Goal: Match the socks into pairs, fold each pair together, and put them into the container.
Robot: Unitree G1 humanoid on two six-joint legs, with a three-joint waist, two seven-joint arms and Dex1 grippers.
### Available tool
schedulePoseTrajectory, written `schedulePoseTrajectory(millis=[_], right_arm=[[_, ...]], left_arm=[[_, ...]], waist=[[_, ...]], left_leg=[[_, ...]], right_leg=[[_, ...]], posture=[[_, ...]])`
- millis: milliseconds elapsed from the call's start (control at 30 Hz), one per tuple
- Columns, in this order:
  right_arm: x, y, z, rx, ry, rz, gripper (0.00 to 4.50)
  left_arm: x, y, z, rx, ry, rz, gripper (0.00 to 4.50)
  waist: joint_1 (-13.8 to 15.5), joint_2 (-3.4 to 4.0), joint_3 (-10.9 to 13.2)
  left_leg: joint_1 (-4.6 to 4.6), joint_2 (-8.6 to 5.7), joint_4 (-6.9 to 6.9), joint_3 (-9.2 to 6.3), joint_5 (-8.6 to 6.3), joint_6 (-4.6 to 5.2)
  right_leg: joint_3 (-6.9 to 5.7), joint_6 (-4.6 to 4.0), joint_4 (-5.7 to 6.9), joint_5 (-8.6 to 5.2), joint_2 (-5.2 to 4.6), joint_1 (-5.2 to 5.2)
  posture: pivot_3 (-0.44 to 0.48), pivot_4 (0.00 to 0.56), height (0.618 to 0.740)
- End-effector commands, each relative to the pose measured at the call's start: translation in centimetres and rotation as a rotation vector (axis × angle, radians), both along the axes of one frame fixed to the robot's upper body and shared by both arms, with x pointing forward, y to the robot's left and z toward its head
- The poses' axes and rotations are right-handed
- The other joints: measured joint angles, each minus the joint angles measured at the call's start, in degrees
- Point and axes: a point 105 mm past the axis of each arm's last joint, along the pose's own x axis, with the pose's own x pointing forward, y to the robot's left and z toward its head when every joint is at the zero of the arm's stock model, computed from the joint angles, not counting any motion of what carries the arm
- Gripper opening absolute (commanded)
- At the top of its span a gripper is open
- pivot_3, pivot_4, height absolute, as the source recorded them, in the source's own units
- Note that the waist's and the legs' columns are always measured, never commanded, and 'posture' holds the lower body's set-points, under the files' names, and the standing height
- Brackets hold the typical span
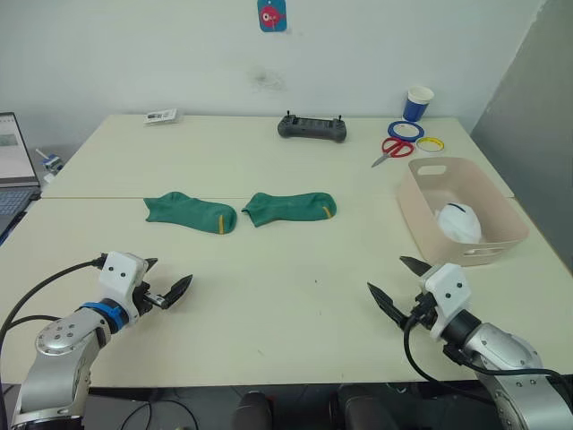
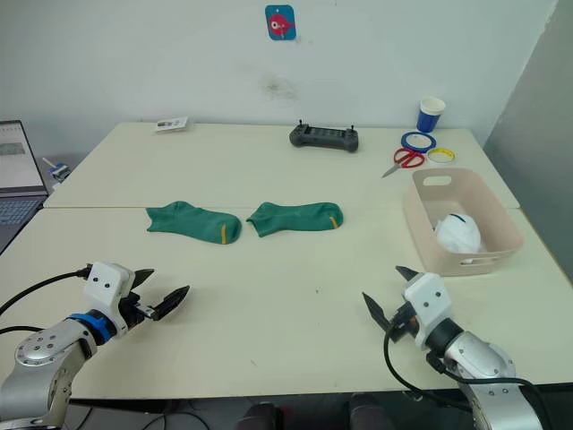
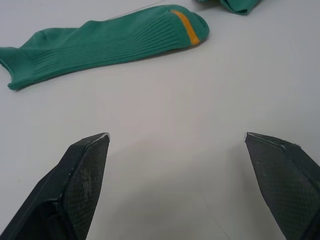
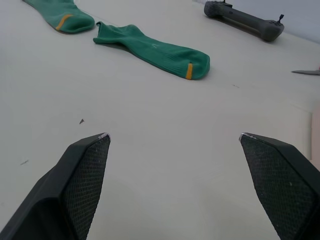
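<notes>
Two socks [image 1: 190,212] left of container [image 1: 419,210]

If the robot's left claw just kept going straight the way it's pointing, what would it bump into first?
Probably the nearer green sock. The left gripper is open and aimed across bare table toward that sock's toe end with the yellow stripe. Depth is hard to judge, so it might slip just past.
</notes>
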Motion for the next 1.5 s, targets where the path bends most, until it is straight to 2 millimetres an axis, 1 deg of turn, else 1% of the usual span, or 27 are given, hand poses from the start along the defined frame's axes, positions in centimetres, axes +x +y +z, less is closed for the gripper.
schedulePoseTrajectory(millis=[33, 200, 300, 400, 500, 633, 733, 900, 1100, 1200, 1267, 1367, 1500], right_arm=[[0.2, 0.0, 1.4, 0.003, -0.057, 0.021, 4.46], [0.5, 0.5, 2.5, 0.001, -0.079, 0.056, 4.46], [0.6, 1.1, 3.4, 0.002, -0.099, 0.081, 4.46], [0.5, 1.9, 3.9, 0.002, -0.095, 0.118, 4.46], [0.2, 2.8, 4.5, 0.004, -0.087, 0.166, 4.46], [0.0, 3.5, 4.7, -0.017, -0.069, 0.203, 4.46], [-0.5, 4.4, 4.8, -0.049, -0.042, 0.286, 4.46], [-0.4, 4.7, 5.1, -0.075, -0.026, 0.33, 4.46], [-0.3, 4.7, 4.7, -0.092, -0.013, 0.335, 4.46], [-0.4, 4.6, 4.5, -0.095, -0.008, 0.333, 4.5], [-0.5, 4.6, 4.4, -0.095, -0.007, 0.33, 4.5], [-0.7, 4.6, 4.4, -0.094, -0.007, 0.321, 4.5], [-0.6, 4.5, 4.4, -0.095, -0.009, 0.313, 4.5]], left_arm=[[0.2, 0.2, 1.7, 0.01, -0.06, 0.003, 4.5], [0.7, -0.4, 1.6, -0.007, -0.066, -0.008, 4.5], [1.5, -0.9, 1.9, -0.017, -0.081, -0.017, 4.5], [2.5, -1.3, 2.4, -0.028, -0.101, -0.019, 4.5], [3.9, -1.7, 3.1, -0.035, -0.118, -0.02, 4.5], [6.0, -1.9, 4.0, -0.049, -0.133, 0.002, 4.5], [7.8, -2.6, 4.4, -0.042, -0.144, 0.014, 4.5], [10.0, -4.4, 3.9, -0.037, -0.093, -0.019, 4.5], [12.5, -5.6, 2.7, 0.014, -0.028, -0.007, 4.5], [13.2, -5.8, 1.7, 0.04, 0.011, 0.001, 3.96], [13.4, -5.8, 1.2, 0.04, 0.034, 0.008, 3.38], [13.1, -5.5, 0.0, 0.025, 0.099, 0.024, 2.53], [12.9, -4.7, -0.2, -0.029, 0.116, 0.061, 1.36]], waist=[[0.01, 0.0, 0.0], [-0.01, 0.0, 0.01], [0.02, 0.0, 0.01], [0.05, -0.01, 0.01], [0.03, -0.01, 0.01], [0.02, -0.02, 0.02], [0.02, -0.04, 0.03], [0.02, -0.05, 0.03], [0.01, -0.07, 0.04], [0.01, -0.07, 0.04], [-0.06, -0.07, 0.04], [-0.08, -0.07, 0.03], [-0.45, -0.07, 0.03]], left_leg=[[0.0, 0.0, 0.01, 0.0, 0.0, 0.0], [-0.01, 0.0, -0.01, 0.01, 0.0, 0.0], [-0.01, 0.0, -0.01, 0.0, 0.0, 0.0], [-0.02, 0.0, 0.0, 0.0, 0.0, 0.0], [-0.02, 0.0, -0.01, 0.0, 0.0, 0.0], [-0.04, 0.0, 0.0, -0.02, 0.0, 0.0], [-0.05, -0.02, 0.02, -0.01, 0.0, 0.0], [-0.07, -0.02, 0.01, -0.02, 0.0, 0.0], [-0.11, -0.03, 0.01, -0.04, 0.0, 0.01], [-0.12, -0.03, 0.01, -0.05, 0.0, 0.01], [-0.13, -0.03, 0.01, -0.04, 0.0, 0.01], [-0.12, -0.03, 0.0, -0.06, 0.0, 0.02], [-0.03, -0.02, 0.02, -0.05, 0.01, 0.02]], right_leg=[[0.0, 0.0, 0.0, 0.0, 0.0, 0.0], [0.0, 0.01, -0.01, 0.0, 0.0, -0.01], [-0.01, 0.04, -0.01, 0.02, 0.0, -0.01], [-0.01, 0.09, -0.01, 0.05, 0.01, -0.01], [-0.01, 0.11, -0.01, 0.06, 0.02, -0.01], [-0.02, 0.12, -0.01, 0.07, 0.04, -0.01], [-0.01, 0.14, -0.03, 0.08, 0.04, -0.01], [-0.02, 0.15, -0.03, 0.08, 0.05, -0.02], [-0.04, 0.15, -0.04, 0.08, 0.08, -0.04], [-0.04, 0.16, -0.04, 0.09, 0.09, -0.04], [-0.03, 0.16, -0.05, 0.09, 0.09, -0.04], [-0.04, 0.16, -0.03, 0.09, 0.09, -0.05], [-0.01, 0.22, 0.02, 0.13, 0.1, -0.01]], posture=[[0.0, 0.15, 0.74], [0.0, 0.15, 0.74], [0.0, 0.15, 0.74], [0.0, 0.15, 0.74], [0.0, 0.15, 0.74], [0.0, 0.15, 0.74], [0.0, 0.15, 0.74], [0.0, 0.15, 0.74], [0.0, 0.15, 0.74], [0.0, 0.15, 0.74], [0.0, 0.15, 0.74], [0.0, 0.15, 0.74], [0.0, 0.15, 0.74]])
